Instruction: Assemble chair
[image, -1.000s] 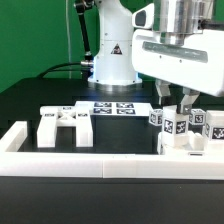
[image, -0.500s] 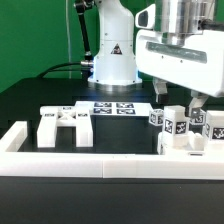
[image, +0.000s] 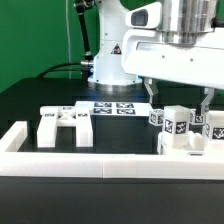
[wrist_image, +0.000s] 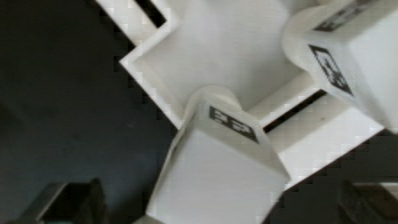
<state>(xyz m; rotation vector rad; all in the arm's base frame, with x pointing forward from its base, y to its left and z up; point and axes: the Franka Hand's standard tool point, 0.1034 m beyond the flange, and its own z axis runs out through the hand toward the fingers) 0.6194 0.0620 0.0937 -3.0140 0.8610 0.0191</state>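
Observation:
My gripper hangs open over a cluster of white tagged chair parts at the exterior view's right. Its fingers straddle an upright white tagged block without touching it. In the wrist view the dark fingertips sit far apart at either side of a long white tagged bar, which rests against a flat white slab. A white chair frame piece with openings lies at the exterior view's left. More tagged parts stand just right of the block.
The marker board lies flat in front of the robot base. A long white border rail runs along the front, with a raised end at the left. A cable trails at the back left.
The fingers were close around the upright block; they have spread wide apart and let it go. The hand has stayed in place.

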